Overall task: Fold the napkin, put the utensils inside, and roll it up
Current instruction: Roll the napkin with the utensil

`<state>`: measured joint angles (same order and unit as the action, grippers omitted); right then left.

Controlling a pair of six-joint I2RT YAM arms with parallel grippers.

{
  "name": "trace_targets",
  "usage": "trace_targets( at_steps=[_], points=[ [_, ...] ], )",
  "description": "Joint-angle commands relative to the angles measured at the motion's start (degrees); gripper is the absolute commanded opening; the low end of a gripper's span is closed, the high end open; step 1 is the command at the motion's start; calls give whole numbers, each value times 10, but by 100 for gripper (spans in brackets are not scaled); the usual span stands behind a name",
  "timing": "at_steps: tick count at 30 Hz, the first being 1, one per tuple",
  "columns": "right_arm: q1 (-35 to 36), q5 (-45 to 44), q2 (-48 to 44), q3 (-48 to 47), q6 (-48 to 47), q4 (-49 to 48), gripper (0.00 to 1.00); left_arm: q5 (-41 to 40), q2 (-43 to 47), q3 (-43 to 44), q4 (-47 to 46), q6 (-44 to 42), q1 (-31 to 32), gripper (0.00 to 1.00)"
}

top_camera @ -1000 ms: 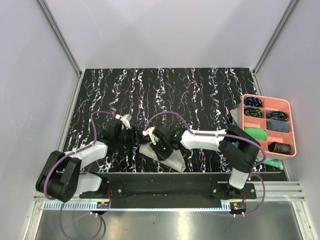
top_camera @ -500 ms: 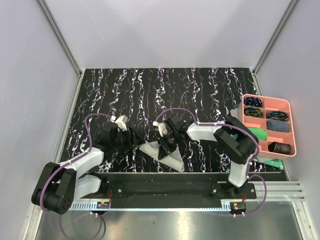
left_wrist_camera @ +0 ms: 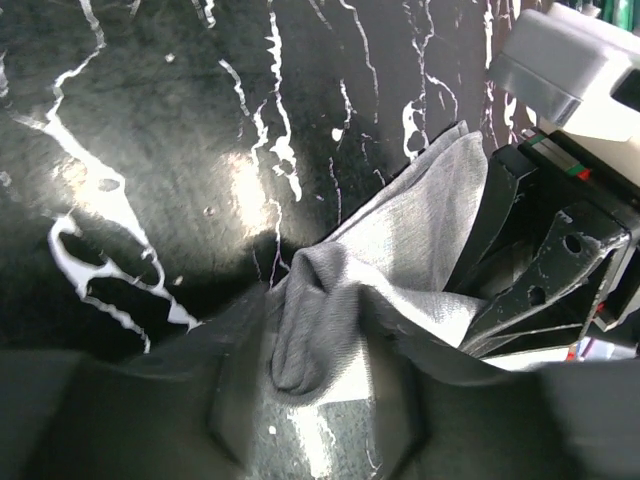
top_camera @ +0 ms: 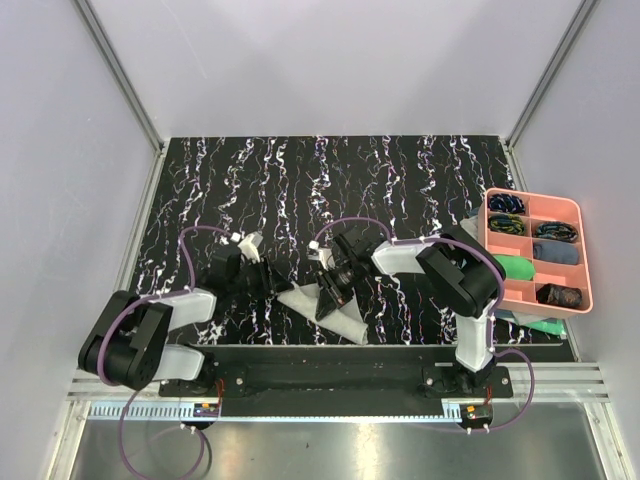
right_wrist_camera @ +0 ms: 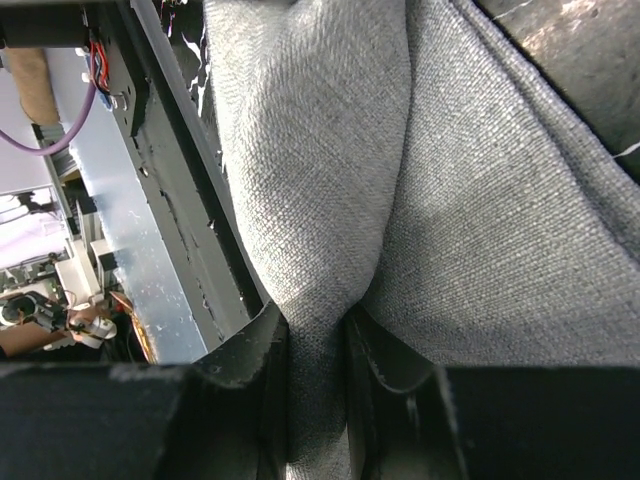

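Napkin [top_camera: 345, 322] lies bunched at lower centre of the top view, right gripper [top_camera: 330, 298] pinching one fold and left gripper [top_camera: 273, 284] closing on another, so an uneven pull may slip the thin cloth free and spoil the fold.

Left arm [top_camera: 185, 305], right arm [top_camera: 405, 258]: black joints, white link shells, looping purple cables [top_camera: 345, 222]; left claw [top_camera: 268, 281], right claw [top_camera: 330, 296] black.
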<state>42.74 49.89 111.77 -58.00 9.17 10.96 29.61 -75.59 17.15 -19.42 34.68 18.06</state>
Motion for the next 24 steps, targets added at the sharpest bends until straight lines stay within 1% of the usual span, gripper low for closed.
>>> trace_targets(
  at_steps=[1, 2, 4, 5, 7, 9, 11, 12, 14, 15, 16, 17, 19, 20, 21, 22, 23, 24],
  points=[
    [3, -53, 28, 6, -15, 23, 27, 26, -27, -5, -77, 7, 0, 32],
    [4, -57, 25, 4, -13, 25, 30, 28, -32, -4, -78, 7, 0, 21],
    [3, -72, 14, -4, -11, 36, 38, 33, -41, -1, -74, 9, 0, 12],
    [3, -79, -1, -8, -13, 55, 45, 32, -43, 2, -67, 10, 0, 4],
    [4, -107, -23, -18, -13, 75, 51, 31, -46, 10, -45, 7, 0, 0],
    [4, -145, -64, -23, -8, 101, 56, 27, -48, 16, -27, 5, 0, 0],
    [8, -173, -92, -30, -9, 124, 59, 25, -50, 19, -6, 2, 0, 0],
    [11, -208, -122, -32, -8, 129, 62, 26, -50, 22, 0, 0, 0, 0],
    [32, -242, -148, -42, -17, 139, 64, 22, -51, 25, 20, -2, 0, 0],
    [41, -281, -171, -47, -20, 139, 65, 20, -50, 29, 26, -5, 0, 0],
    [63, -301, -180, -54, -25, 139, 67, 16, -50, 31, 37, -7, 0, 0],
    [74, -357, -194, -56, -34, 138, 69, 13, -51, 36, 42, -9, 0, 0],
    [122, -414, -204, -56, -51, 132, 71, 9, -55, 43, 60, -12, 0, 0],
    [140, -441, -209, -54, -67, 122, 72, 8, -58, 46, 66, -12, 0, 0],
    [154, -493, -209, -53, -74, 117, 72, 7, -61, 51, 71, -11, 0, 0],
    [169, -524, -209, -49, -80, 114, 72, 9, -65, 54, 76, -11, 0, 0],
    [199, -551, -205, -48, -90, 106, 73, 11, -65, 57, 79, -9, 0, 0],
    [211, -597, -201, -46, -107, 101, 73, 10, -67, 58, 80, -9, 0, 0]
  ],
)
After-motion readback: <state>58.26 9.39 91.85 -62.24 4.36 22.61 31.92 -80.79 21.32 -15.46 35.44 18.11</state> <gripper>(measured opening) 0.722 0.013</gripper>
